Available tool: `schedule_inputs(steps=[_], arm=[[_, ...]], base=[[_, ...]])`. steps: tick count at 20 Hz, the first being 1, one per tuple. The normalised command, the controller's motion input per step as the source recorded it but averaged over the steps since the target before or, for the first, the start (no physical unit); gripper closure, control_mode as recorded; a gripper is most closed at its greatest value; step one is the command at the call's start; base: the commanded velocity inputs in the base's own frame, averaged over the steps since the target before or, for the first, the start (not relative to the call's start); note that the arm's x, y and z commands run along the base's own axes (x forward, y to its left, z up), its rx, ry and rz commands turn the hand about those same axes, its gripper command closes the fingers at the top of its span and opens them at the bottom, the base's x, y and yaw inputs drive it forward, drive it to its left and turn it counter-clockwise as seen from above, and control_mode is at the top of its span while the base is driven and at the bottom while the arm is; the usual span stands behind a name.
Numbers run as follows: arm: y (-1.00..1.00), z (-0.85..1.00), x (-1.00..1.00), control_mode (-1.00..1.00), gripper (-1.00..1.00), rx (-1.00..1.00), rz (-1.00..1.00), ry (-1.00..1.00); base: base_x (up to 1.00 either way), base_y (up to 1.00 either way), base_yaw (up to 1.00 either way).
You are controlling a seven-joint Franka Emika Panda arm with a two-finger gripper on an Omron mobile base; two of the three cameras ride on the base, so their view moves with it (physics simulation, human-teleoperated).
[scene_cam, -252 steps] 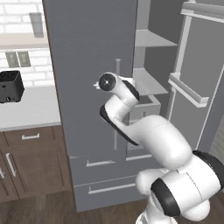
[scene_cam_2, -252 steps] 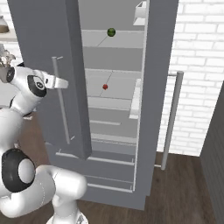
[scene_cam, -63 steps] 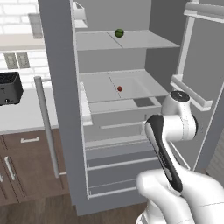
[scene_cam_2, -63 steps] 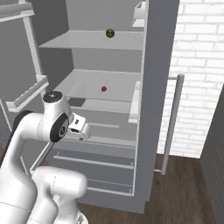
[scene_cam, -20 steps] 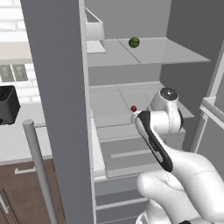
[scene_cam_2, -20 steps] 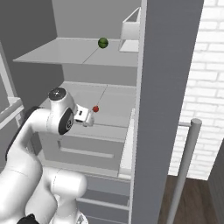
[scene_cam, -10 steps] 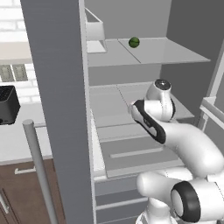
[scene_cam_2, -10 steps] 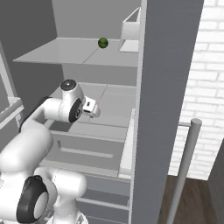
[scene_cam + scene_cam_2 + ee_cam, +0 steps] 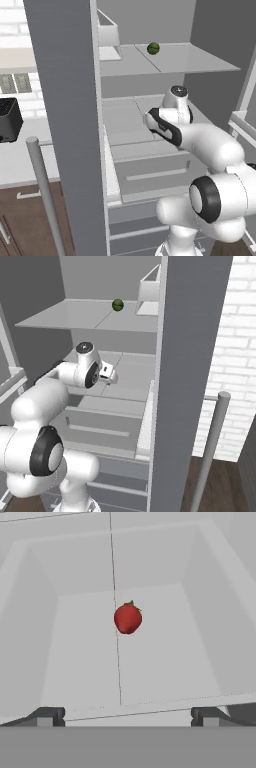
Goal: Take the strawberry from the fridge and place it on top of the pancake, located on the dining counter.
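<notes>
Since half a second ago the arm has reached deeper into the fridge (image 9: 70, 100), its hand now over the middle shelf, while the base cameras hold the same framing. Largest in both base views is the tall matte grey fridge with its doors swung open; the edge of one grey door stands upright in the foreground, and a long round bar handle (image 9: 210, 446) rises beside it. Inside are pale grey walls and shelves: an upper shelf (image 9: 195, 60) and a middle shelf (image 9: 122, 120), with a pull-out drawer front below them. A white box-shaped bin (image 9: 107, 35) sits on the inner side of an open door, beside the upper shelf, and a small green round fruit (image 9: 153, 48) lies on that shelf. Outside the fridge, the left base view shows a white brick wall, a pale counter over dark wood cabinets, and a black appliance (image 9: 9, 120) standing on that counter; the right base view shows white brick and a dark wood floor. No writing or brand can be read anywhere. The gripper (image 9: 125, 714) points into the middle shelf with its fingers spread wide and nothing between them. The strawberry (image 9: 127, 618) rests on the pale floor of that shelf, ahead of the fingertips and apart from them, just beside a thin seam line.
</notes>
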Motion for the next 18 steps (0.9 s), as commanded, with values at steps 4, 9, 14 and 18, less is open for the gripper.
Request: schedule_inputs(steps=[4, 9, 14, 18], arm=[[-0.05, -0.01, 0.37, -1.0, -1.0, 0.0, 0.0, 0.0], [-0.01, -0.06, 0.34, -1.0, -1.0, 0.0, 0.0, 0.05], [0.0, -0.2, 0.34, -1.0, -1.0, 0.0, 0.0, 0.06], [0.0, -0.26, 0.33, -1.0, -1.0, 0.0, 0.0, 0.05]], base=[[0.0, 0.0, 0.0], [0.0, 0.0, 0.0], [0.0, 0.0, 0.0], [0.0, 0.0, 0.0]])
